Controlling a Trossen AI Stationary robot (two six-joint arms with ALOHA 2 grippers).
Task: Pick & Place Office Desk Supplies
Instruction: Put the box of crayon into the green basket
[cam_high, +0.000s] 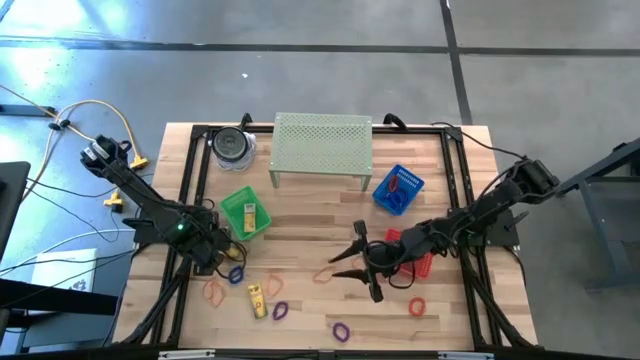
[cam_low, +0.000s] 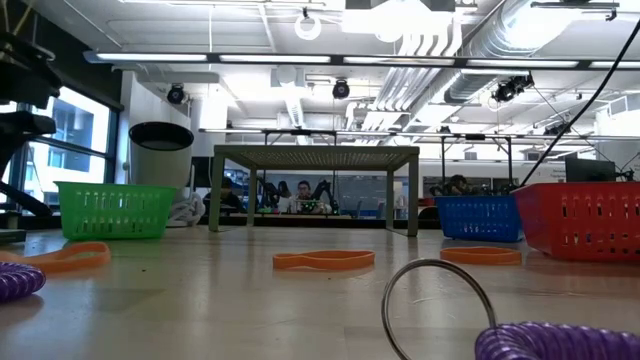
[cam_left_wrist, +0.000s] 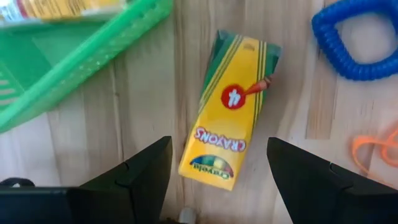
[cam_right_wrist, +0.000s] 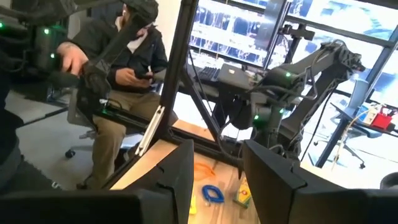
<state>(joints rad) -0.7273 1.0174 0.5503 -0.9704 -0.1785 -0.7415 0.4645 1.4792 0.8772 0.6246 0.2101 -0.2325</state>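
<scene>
A yellow and green crayon box lies flat on the wooden table beside the green basket. My left gripper hangs open above it, pointing down, one finger on either side of the box's near end and clear of it. A blue coiled band and an orange band lie close by. In the high view my left gripper is at the table's left. My right gripper stands open and level over the table's middle, to the left of the red basket, with nothing between its fingers.
A pale green perforated stand and a dark-lidded jar stand at the far edge, and a blue basket to their right. Another yellow box, purple bands, a red band and orange bands are scattered near the front.
</scene>
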